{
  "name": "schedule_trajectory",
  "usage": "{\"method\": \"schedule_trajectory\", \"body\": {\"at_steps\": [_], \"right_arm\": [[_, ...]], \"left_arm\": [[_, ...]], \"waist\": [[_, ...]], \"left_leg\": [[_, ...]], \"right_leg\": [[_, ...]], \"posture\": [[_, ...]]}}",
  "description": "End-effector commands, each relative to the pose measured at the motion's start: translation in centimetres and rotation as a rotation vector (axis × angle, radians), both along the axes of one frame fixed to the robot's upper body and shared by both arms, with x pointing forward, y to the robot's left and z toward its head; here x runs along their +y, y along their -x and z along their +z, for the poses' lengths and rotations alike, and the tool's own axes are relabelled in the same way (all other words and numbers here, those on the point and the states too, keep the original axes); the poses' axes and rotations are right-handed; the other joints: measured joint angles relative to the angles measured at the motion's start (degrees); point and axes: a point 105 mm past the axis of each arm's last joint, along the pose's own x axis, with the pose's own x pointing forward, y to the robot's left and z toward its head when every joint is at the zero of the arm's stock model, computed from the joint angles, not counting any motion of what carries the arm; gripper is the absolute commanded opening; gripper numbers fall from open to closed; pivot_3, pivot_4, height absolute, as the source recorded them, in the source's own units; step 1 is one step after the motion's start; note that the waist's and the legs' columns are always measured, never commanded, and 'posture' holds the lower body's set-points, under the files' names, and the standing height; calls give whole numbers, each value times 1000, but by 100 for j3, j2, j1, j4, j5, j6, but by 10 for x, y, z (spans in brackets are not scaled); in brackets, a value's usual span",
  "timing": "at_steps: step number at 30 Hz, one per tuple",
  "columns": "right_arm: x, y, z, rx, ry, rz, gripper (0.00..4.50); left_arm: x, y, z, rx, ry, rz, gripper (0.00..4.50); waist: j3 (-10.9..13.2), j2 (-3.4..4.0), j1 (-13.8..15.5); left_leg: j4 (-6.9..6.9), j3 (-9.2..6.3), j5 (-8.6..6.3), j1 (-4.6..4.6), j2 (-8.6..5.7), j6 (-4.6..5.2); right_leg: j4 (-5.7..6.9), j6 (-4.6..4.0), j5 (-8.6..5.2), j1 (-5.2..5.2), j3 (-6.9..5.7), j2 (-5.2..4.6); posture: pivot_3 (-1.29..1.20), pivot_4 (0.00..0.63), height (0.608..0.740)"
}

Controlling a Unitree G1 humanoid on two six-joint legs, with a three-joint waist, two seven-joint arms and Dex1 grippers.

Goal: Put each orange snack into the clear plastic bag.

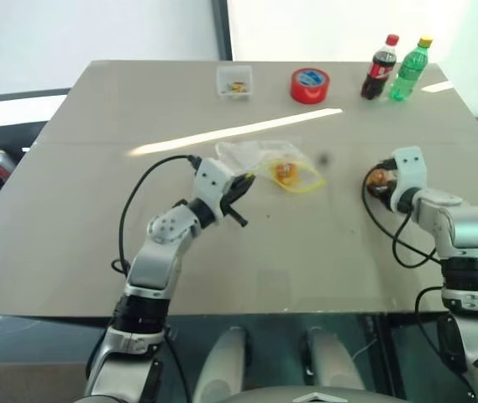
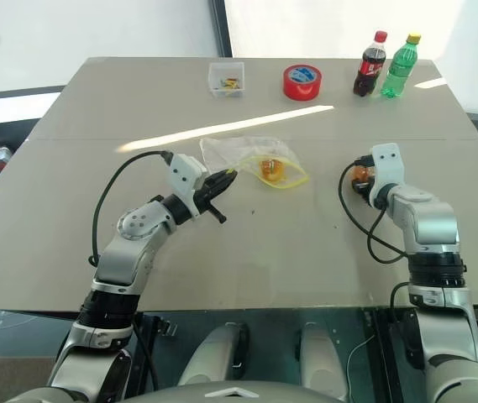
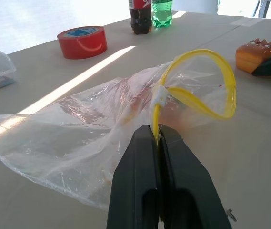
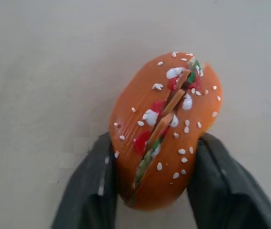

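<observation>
Right hand (image 4: 147,191) clamped on one orange snack (image 4: 164,129), low over the table (image 1: 306,252). Clear plastic bag (image 3: 102,124) well off to its left, mouth pinched open by the shut left hand (image 3: 158,143). Second snack (image 1: 286,173) already inside.

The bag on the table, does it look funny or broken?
Not broken. The clear plastic bag lies crumpled, its yellow strip bowed into a loop where the left tool pinches it. One orange snack sits inside; the right tool grips the other orange snack.
</observation>
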Motion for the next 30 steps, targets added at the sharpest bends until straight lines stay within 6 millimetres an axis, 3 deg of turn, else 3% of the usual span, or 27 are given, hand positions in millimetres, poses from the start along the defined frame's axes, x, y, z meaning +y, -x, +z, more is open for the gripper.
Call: {"method": "schedule_trajectory", "body": {"at_steps": [1,4,8,11,16,25,30], "right_arm": [[22,3,35,-161,49,175,1139],[51,14,53,-245,43,374,1139],[101,45,72,-319,-26,689,1139],[120,55,67,-308,-23,810,1139],[139,54,47,-199,-7,881,1139],[147,13,33,-110,11,767,1139],[154,-13,37,-99,-33,635,1139]], "left_arm": [[-3,2,9,-42,0,-13,0],[-3,2,8,-39,0,-13,0],[-3,1,7,-38,-2,-14,0],[-3,0,8,-38,-1,-13,0],[-1,0,8,-42,-6,-4,0],[-8,10,8,-51,-9,-59,0],[-18,21,3,-45,-25,-152,0]], "waist": [[0,0,-5],[0,0,-28],[0,0,-37],[0,0,-28],[0,0,-4],[0,0,-18],[0,0,-32]], "left_leg": [[0,0,0,0,0,0],[0,-1,0,0,1,0],[0,-5,0,0,3,0],[0,-10,0,0,3,0],[4,-14,0,1,1,0],[3,-17,0,4,1,-1],[-2,-17,0,4,1,-1]], "right_leg": [[0,0,0,0,0,0],[-1,0,0,0,0,1],[-1,1,0,0,-2,2],[-2,1,0,1,-5,1],[-1,1,0,3,-5,0],[1,0,0,2,-6,1],[0,-1,0,-1,0,0]], "posture": [[0,150,740],[0,150,740],[0,150,740],[0,150,740],[0,150,740],[0,150,740],[0,150,740]]}}
